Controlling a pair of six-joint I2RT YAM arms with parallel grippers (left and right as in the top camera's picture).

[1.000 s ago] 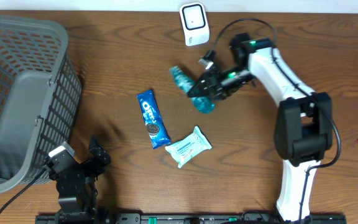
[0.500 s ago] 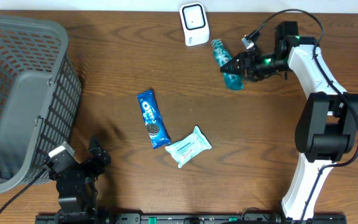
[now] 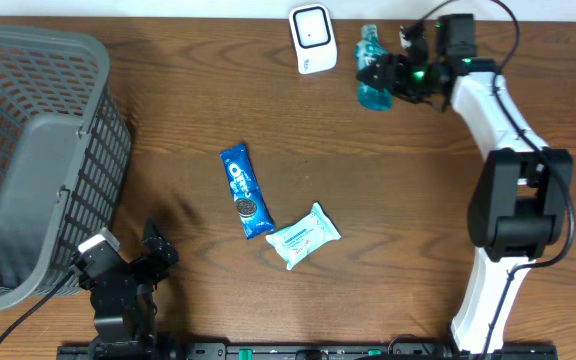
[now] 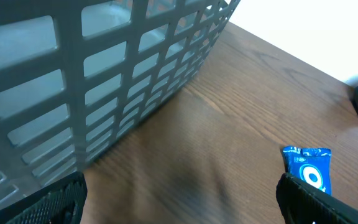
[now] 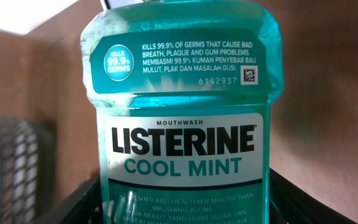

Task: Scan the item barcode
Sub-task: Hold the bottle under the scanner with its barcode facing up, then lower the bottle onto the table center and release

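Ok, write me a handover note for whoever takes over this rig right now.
Left claw: open, empty, low beside the basket.
Right claw: shut on the Listerine bottle, held just right of the scanner.
Done: bottle is off the table, next to the scanner.
Left: show its barcode to the scanner; no scan is visible. Oreo pack and wipes pack lie mid-table.

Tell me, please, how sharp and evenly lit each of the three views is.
Overhead: sharp and evenly lit, with a soft shadow beside the basket. Left wrist: the near basket wall looks soft, and the background is blown out white. Right wrist: the mouthwash bottle label reads crisply; everything behind it is blurred.
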